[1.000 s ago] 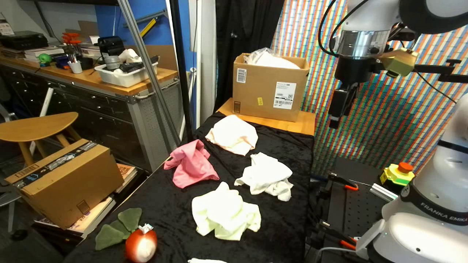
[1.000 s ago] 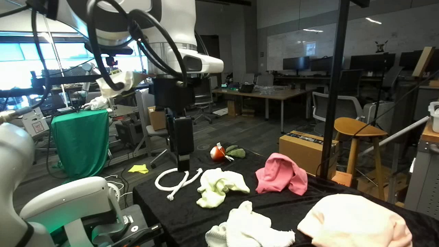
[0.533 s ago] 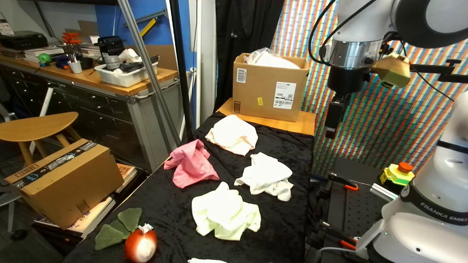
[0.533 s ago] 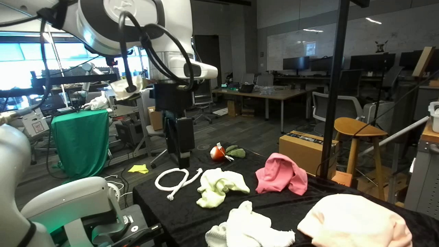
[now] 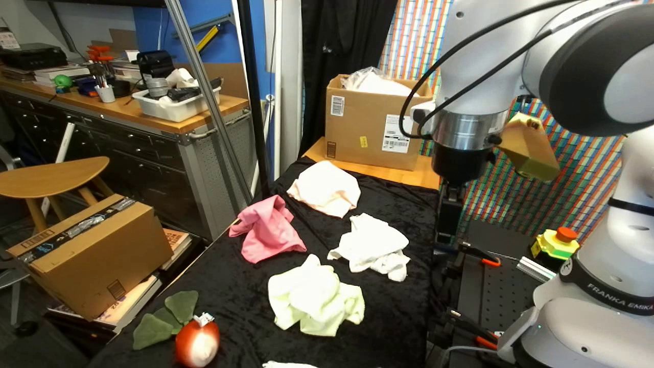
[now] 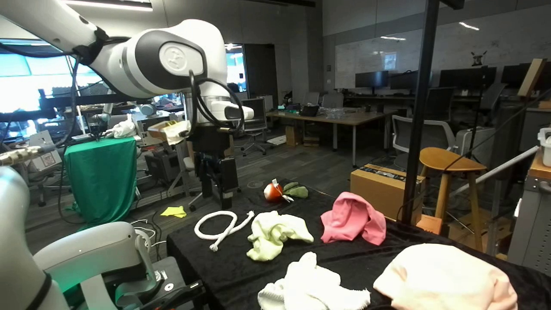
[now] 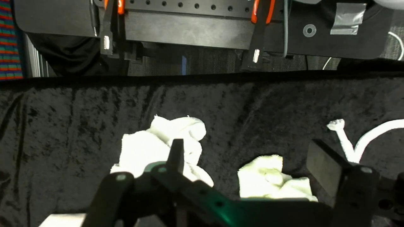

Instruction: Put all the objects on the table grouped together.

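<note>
Zero held, gripper [image 7: 247,154] spread wide. Likely pre-grasp step; next (my guess): lower onto white rope [image 7: 143,151], three o'clock in wrist view.

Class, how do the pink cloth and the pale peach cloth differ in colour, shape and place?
Colour: the pink cloth is strongly pink; the pale peach cloth looks nearly white.
Shape: the pink cloth has sharper folds; the pale peach cloth makes a smoother, rounder mound.
Place: the pale peach cloth lies nearer the white-labelled box than the pink cloth.
Both rest on the black table cover.
</note>
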Tool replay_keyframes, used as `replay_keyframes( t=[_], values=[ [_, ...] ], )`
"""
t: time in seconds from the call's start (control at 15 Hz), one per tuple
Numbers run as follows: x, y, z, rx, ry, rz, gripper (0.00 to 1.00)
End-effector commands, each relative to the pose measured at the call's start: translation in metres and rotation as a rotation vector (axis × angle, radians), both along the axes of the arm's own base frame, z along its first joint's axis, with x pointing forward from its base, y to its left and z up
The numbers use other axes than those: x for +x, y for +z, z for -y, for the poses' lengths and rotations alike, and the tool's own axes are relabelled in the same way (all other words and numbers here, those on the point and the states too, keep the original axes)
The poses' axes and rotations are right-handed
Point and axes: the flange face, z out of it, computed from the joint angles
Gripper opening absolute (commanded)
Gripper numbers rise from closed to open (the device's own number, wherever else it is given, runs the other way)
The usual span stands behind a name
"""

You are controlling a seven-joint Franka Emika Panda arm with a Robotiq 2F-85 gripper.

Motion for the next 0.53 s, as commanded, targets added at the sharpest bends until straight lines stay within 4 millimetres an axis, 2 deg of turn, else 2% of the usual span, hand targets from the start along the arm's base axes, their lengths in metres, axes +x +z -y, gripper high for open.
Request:
replay_keyframes(
  t=[0.0, 0.13, 0.47],
  values=[
    [0.002, -0.030, -0.045, 0.010, 0.018, 0.014, 1.00],
    [0.000, -0.048, -0.064, 0.000, 0.034, 0.025, 1.00],
    [-0.010, -0.085, -0.095, 0.000, 0.073, 0.022, 1.00]
  ],
)
